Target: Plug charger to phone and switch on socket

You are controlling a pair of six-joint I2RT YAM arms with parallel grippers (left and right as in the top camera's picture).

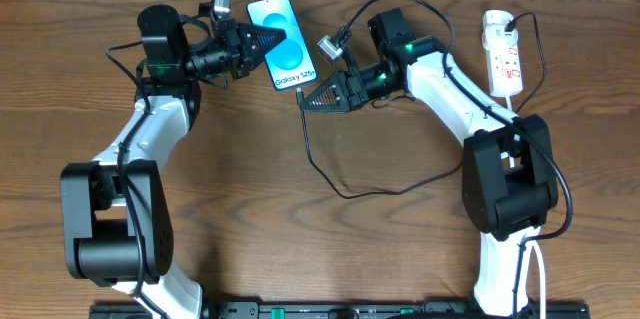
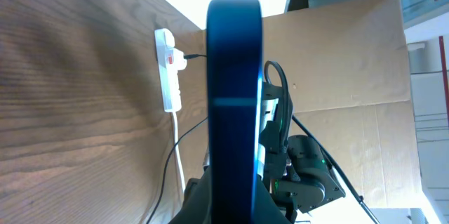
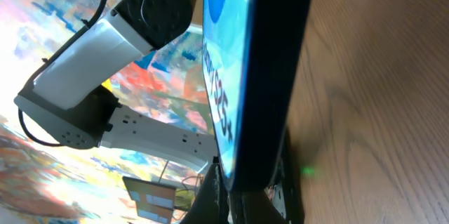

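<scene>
The phone, cyan screen reading "Galaxy S25", is held tilted off the table at the back centre. My left gripper is shut on its left side; the left wrist view shows the phone edge-on between the jaws. My right gripper is at the phone's lower end, shut on the charger's connector tip, which pokes out of the fingers at the phone's bottom edge. The black charger cable loops across the table to its plug in the white socket, which also shows in the left wrist view.
The socket's white cord runs down behind my right arm. The right arm's base and the left arm's base stand near the front edge. A cardboard wall rises at the table's right side.
</scene>
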